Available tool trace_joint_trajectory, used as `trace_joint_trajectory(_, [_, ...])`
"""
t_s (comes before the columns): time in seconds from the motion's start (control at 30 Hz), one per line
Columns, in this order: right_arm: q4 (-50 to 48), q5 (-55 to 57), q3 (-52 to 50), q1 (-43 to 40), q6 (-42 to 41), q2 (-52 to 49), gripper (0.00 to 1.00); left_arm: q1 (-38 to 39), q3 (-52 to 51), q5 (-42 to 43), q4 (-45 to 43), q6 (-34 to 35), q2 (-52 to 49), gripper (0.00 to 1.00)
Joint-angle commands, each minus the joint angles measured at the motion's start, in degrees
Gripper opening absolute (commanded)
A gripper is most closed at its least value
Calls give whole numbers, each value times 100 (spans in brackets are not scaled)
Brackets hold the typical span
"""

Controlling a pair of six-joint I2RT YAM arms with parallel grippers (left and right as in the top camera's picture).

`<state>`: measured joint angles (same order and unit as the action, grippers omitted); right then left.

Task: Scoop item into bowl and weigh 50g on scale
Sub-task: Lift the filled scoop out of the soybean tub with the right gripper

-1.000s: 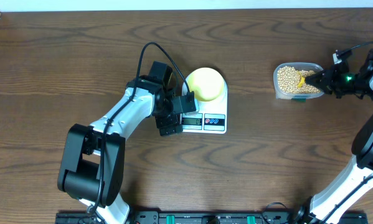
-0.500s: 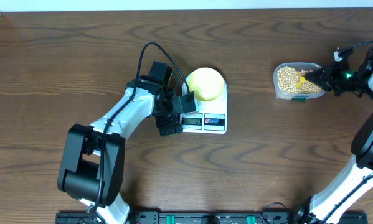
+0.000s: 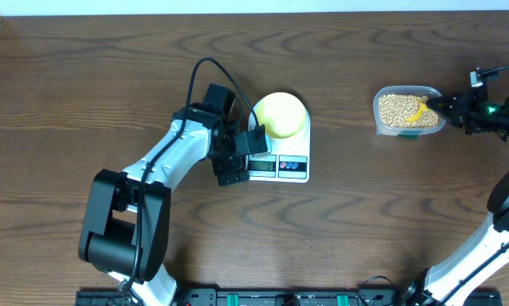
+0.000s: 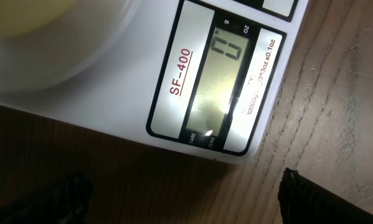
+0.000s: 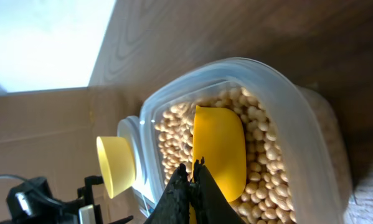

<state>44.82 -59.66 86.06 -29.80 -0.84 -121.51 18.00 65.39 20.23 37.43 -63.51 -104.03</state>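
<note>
Two arms, one at the scale and one at the bean tub

Beans [image 3: 397, 109] fill a clear plastic tub [image 3: 378, 121] at the right of the wooden table [image 3: 364, 221], well apart from the scale [image 3: 292, 167] near the middle. The right gripper [image 3: 448, 108] reaches in from the tub's right side, its fingers [image 5: 181, 186] pinched tight on the handle of a yellow scoop [image 5: 218, 149]. The head of the scoop lies among the beans inside the tub, close to the right-hand wall as seen from above. From the wrist view the scoop shows a smooth yellow face with beans packed around it on every side.

The pale-yellow bowl [image 3: 279, 113] sits on the scale's platform, towards the back, and covers most of it. What shows of its inside is plain yellow. The left gripper [image 3: 246, 159] rests at the left end of the scale with its jaws spread wide and nothing between them but the scale's edge; whether a finger touches the scale cannot be told. Its wrist camera looks straight down on the lit display [image 4: 226, 93], which reads a single zero beside red lettering "SF-400"
</note>
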Motion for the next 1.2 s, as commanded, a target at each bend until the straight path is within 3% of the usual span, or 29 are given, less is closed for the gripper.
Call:
trace_joint_trajectory(0.0, [-22, -542, -15, -17, 286, -79, 3, -31, -44, -33, 17, -98, 118, 98])
trace_joint_trajectory(0.67, [-76, -625, -15, -345, -581, -79, 1, -31, -44, -33, 17, -98, 118, 98])
trace_joint_trajectory(1.17, [-184, -1250, -15, -439, -599, -79, 1, -31, -44, -33, 17, -98, 118, 98])
